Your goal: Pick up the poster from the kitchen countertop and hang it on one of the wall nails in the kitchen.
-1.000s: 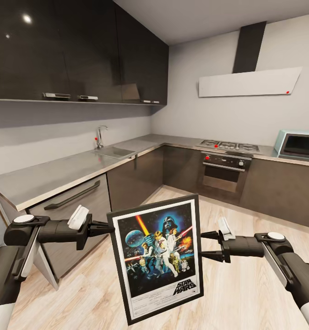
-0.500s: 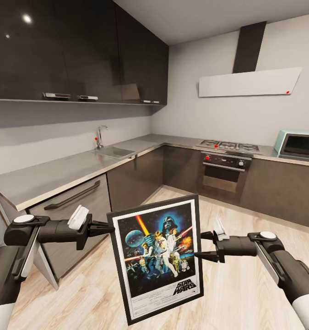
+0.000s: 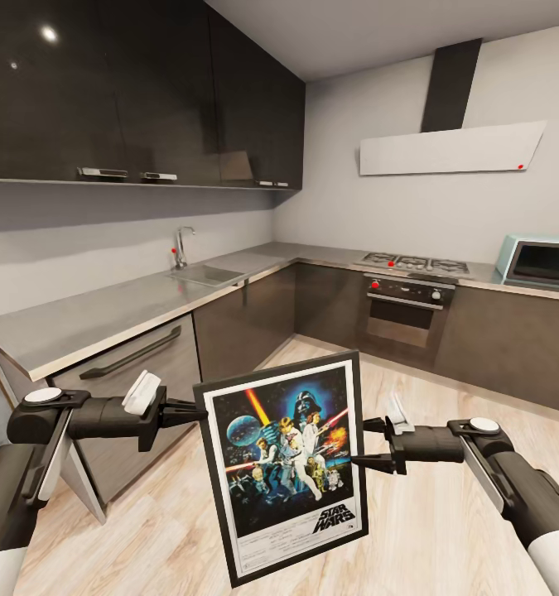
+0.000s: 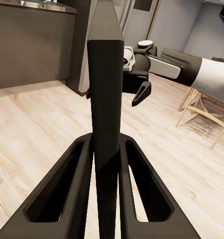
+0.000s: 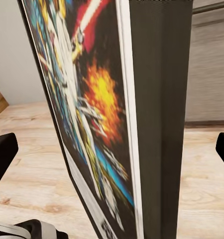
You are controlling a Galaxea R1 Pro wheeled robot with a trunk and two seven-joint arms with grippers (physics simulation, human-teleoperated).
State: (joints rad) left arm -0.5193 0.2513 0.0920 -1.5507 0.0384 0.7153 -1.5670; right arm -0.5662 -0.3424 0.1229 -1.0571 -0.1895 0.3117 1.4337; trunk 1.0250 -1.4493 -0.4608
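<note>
Nothing is shifting since half a second ago: the left gripper (image 3: 190, 411) is pinching the poster (image 3: 284, 463) by its left edge, while the spread right gripper (image 3: 367, 444) is straddling its right edge (long axis upright), the kitchen countertop (image 3: 105, 314) lying beyond.

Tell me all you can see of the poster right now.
The poster is a rectangular black-framed print with a white inner border, colourful space art and black STAR WARS lettering low down. It is held upright, slightly tilted, in the air above the wooden floor, off the countertop. The left gripper is clamped on its left edge; in the left wrist view the frame sits between both fingers. The right gripper is open, astride the right edge, fingers clear of it.
</note>
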